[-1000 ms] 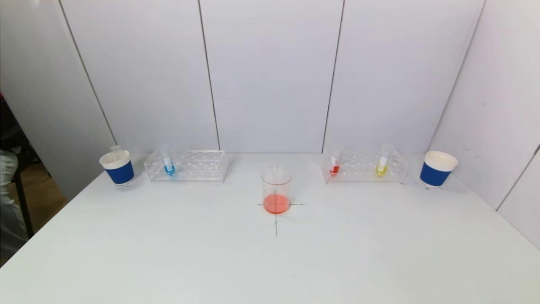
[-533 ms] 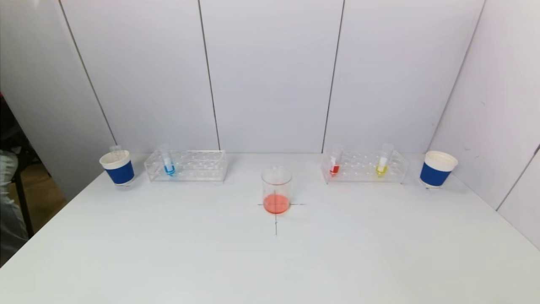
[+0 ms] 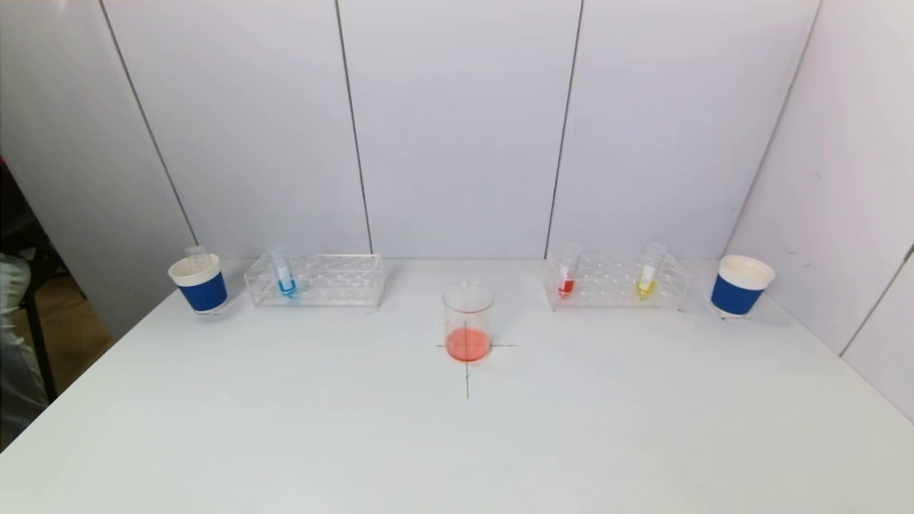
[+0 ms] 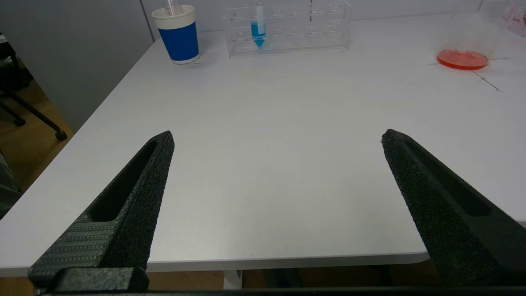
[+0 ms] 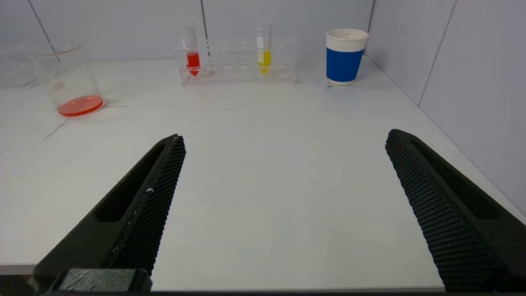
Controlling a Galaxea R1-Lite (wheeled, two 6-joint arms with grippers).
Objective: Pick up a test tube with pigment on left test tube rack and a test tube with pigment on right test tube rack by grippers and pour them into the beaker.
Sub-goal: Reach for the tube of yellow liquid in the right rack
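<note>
A clear beaker with orange-red liquid at its bottom stands on a drawn cross at the table's middle; it also shows in the left wrist view and the right wrist view. The left clear rack holds a blue-pigment tube. The right clear rack holds a red tube and a yellow tube. My left gripper and right gripper are open and empty, near the table's front edge, out of the head view.
A blue-and-white paper cup with an empty tube stands left of the left rack. Another paper cup stands right of the right rack. White walls close the back and right. The table's left edge drops to the floor.
</note>
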